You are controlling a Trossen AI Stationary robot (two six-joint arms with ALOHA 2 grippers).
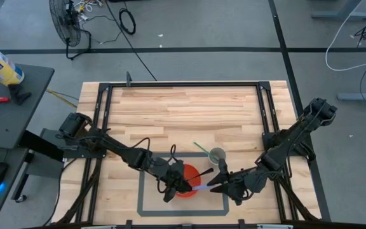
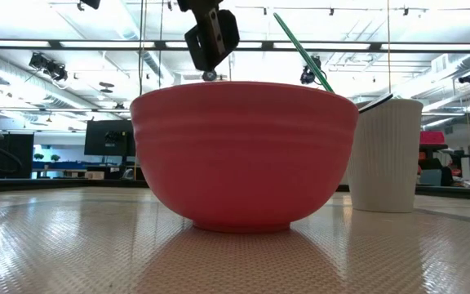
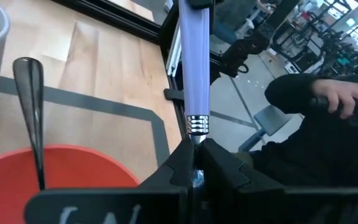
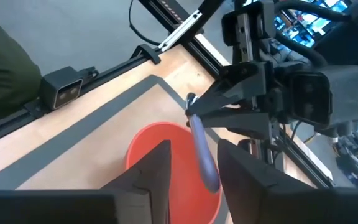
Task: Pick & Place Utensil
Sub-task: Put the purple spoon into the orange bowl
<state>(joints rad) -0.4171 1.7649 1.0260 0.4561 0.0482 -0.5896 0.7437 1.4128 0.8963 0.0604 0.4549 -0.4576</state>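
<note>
Lighting even and bright, from overhead ceiling strip lights (image 2: pixel 219 45) seen in low view. Wooden table (image 1: pixel 189 108) evenly lit, shadows under both arms faint and soft. Low view: red bowl (image 2: pixel 243 155) sharp, sheen on its wall; tabletop just below it shows a pale reflection; room behind soft. Left wrist view: lavender utensil handle (image 3: pixel 194 62) rising from the left gripper (image 3: pixel 194 168) carries pale glare; background beyond blurred.

One red bowl (image 1: pixel 186 180), one white cup (image 1: pixel 217 155), two utensils (image 1: pixel 203 187).

Left end effector (image 1: pixel 182 184) fingers pinched closed; right end effector (image 1: pixel 216 182) fingers apparently spread, facing left one.
</note>
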